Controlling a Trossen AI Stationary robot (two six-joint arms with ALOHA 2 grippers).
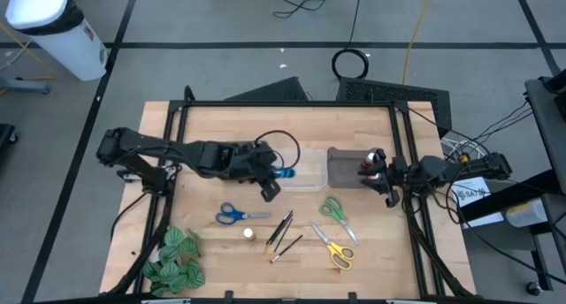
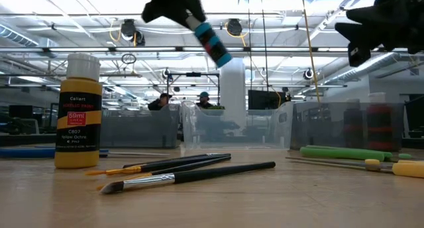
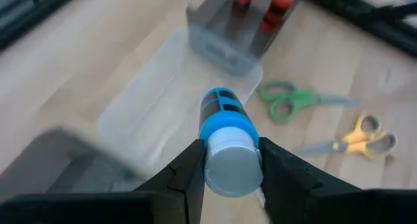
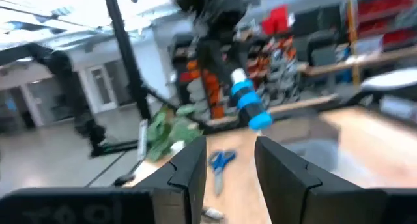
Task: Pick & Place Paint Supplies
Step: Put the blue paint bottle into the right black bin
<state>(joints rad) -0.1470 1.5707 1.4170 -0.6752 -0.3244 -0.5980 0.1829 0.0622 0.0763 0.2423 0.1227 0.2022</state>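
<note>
Item: white-capped blue paint bottle (image 3: pixel 225 142), pinched in my left gripper (image 3: pixel 228 165), held in the air above the clear bin (image 1: pixel 296 167). Beyond it: grey bin (image 1: pixel 347 165) with bottles. Below, on the table: green scissors (image 1: pixel 336 214), yellow scissors (image 1: pixel 334 249), blue scissors (image 1: pixel 237 215), paintbrushes (image 1: pixel 283 231). My right gripper (image 4: pixel 228 162), fingers apart and empty, hangs at the grey bin's far side.

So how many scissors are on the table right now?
3: blue scissors left of the brushes, green scissors near the grey bin, yellow scissors below the green. None seem hidden.
</note>
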